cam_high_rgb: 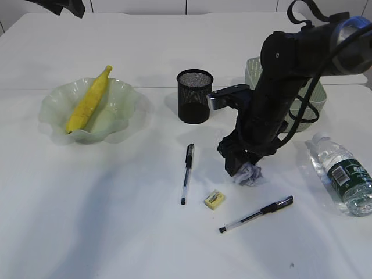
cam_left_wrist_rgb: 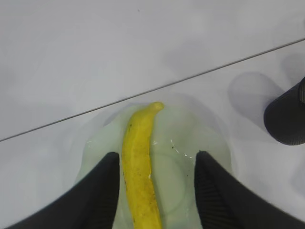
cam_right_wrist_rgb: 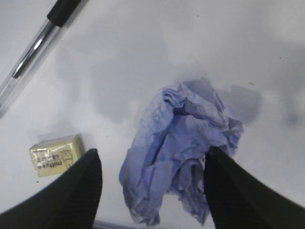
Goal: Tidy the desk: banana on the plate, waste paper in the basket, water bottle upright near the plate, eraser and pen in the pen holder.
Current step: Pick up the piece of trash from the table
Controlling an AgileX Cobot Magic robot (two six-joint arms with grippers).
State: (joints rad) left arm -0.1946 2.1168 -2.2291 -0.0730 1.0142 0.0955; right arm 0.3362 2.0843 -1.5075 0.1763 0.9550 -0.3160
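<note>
Crumpled paper (cam_right_wrist_rgb: 178, 148), soft bluish wad, between open right claw (cam_right_wrist_rgb: 152, 191)

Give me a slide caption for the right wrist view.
Open right gripper straddling the crumpled waste paper, eraser alongside.

2 pens (cam_high_rgb: 187, 172), 1 eraser (cam_high_rgb: 214, 199), 1 bottle (cam_high_rgb: 342, 172).

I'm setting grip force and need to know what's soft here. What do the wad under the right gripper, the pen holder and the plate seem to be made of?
Wad: crumpled pale blue paper or tissue, matte, sharply creased.
Pen holder: black mesh, likely metal; its weave looks see-through.
Plate: translucent pale green, glossy, glass or plastic; wavy rim.
</note>
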